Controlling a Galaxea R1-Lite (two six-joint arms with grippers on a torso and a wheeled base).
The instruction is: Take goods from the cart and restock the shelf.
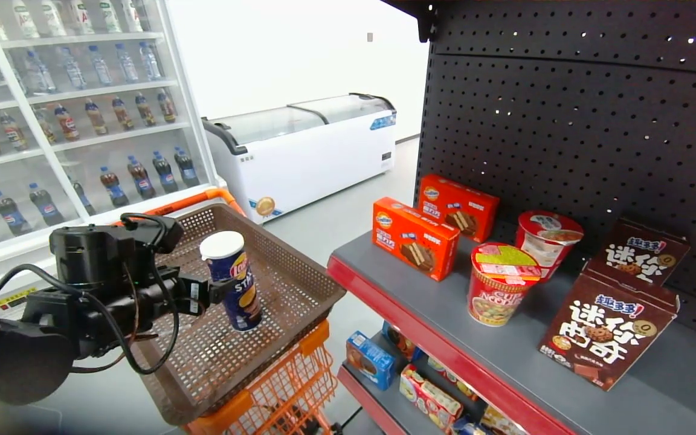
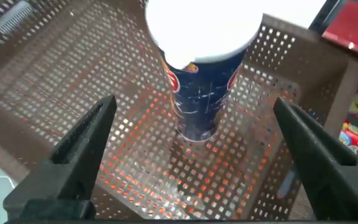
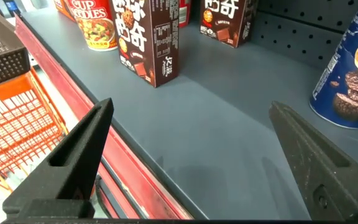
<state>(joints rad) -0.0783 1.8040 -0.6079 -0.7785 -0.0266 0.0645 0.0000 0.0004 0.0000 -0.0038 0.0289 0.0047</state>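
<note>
Scene: a shop aisle, the orange cart at lower centre of the head view, the dark pegboard shelf across the right half
Can: a blue chip can with a white lid stands close to upright on the mesh floor of the brown basket atop the cart, left of centre in the frame
Left gripper: the left gripper is spread wide around the can, one finger on each side; the wrist view shows a gap on both sides, so it has hold of nothing
Right gripper: the right gripper hangs over bare grey shelf board, also wide apart and empty, with a blue tub near one finger
Shelf stock: two orange boxes, two noodle cups and two brown boxes stand in pairs, running from centre to right of the head view; more packets lie on the tier below, at lower centre
Done: goods line the shelf, though whether any came from the cart cannot be told
Left to do: the can is the one item seen in the basket; it must be gripped, lifted out, carried across and set on the shelf, where open board shows along the front edge
Step in hand: by the look of it, lining up for the grasp, the closing not yet made
Risk: a tall, narrow can may tip if the fingers meet it unevenly
</note>
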